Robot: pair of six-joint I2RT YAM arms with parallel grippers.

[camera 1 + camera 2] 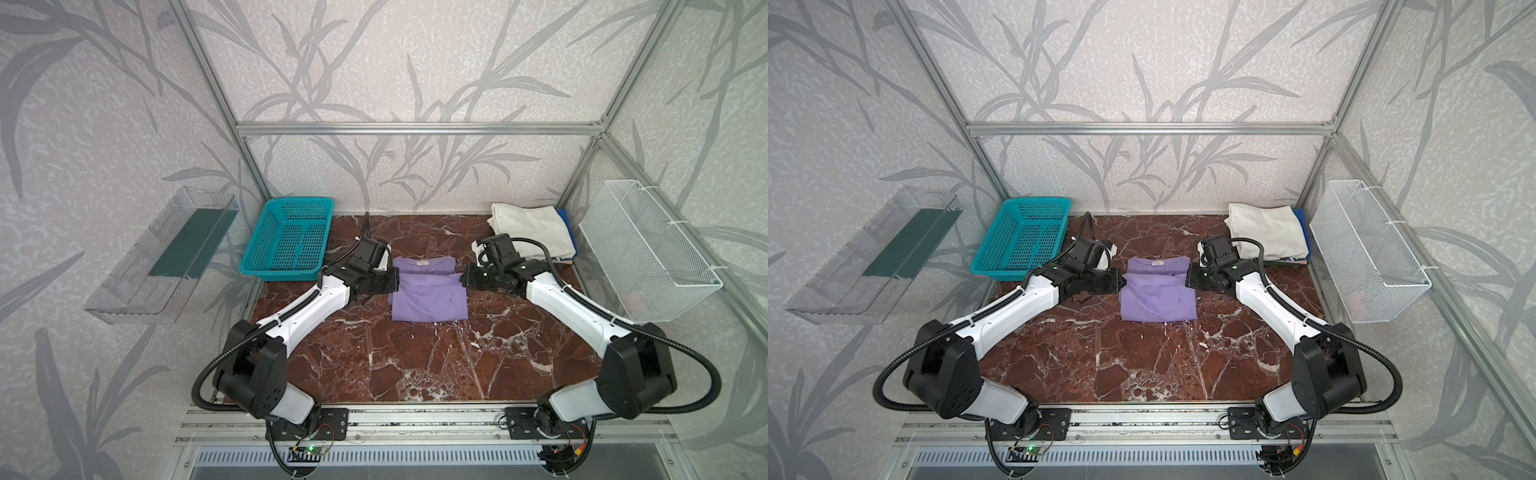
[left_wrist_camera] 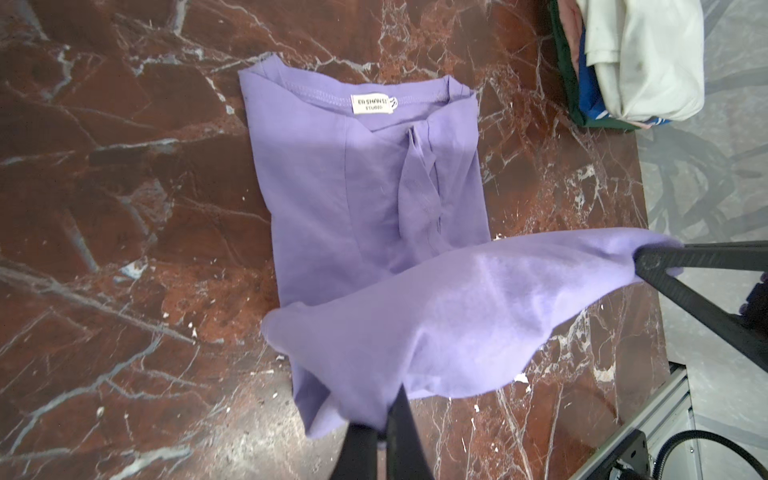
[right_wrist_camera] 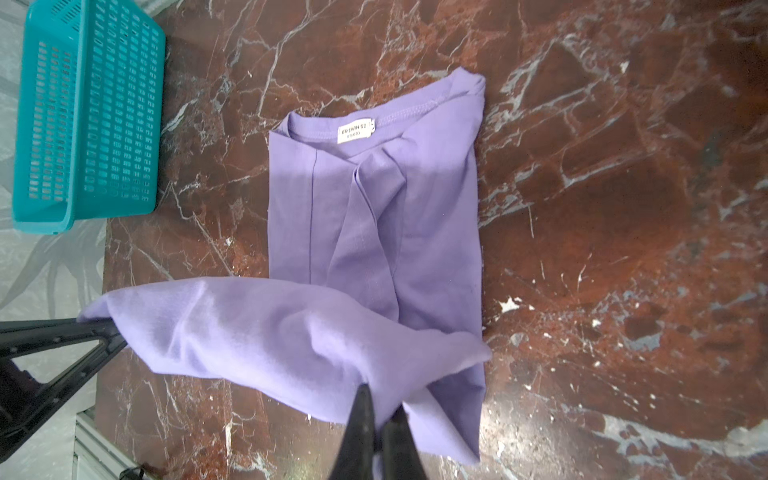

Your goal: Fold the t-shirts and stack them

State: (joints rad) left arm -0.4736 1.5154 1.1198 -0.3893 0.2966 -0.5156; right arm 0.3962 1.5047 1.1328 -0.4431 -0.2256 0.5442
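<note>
- Left wrist view: the lavender t-shirt lies on the marble table, sleeves folded inward over its body and the white neck label facing up.
- Its hem end is raised off the table and hangs as a loose band above the shirt's body, with one gripper at each end.
- The left gripper is clenched on one corner of that band, cloth pinched between its dark fingers.
- The right gripper is clamped on the other corner in the same way, as the right wrist view shows.
- In both top views the lavender shirt sits near the teal basket, on the side of the basket that faces the other shirts, and a little nearer the arm bases than the basket.
- The two grippers meet the cloth from opposite sides; the left one reaches in from the basket's side.
- A folded cream-white t-shirt tops a pile well apart from the basket, by the same back wall; a blue t-shirt shows only an edge beneath it.
- A white wire basket hangs on the side wall beyond that pile, farthest from the teal basket.
- A clear plastic tray is fixed to the wall just beside the teal basket.
</note>
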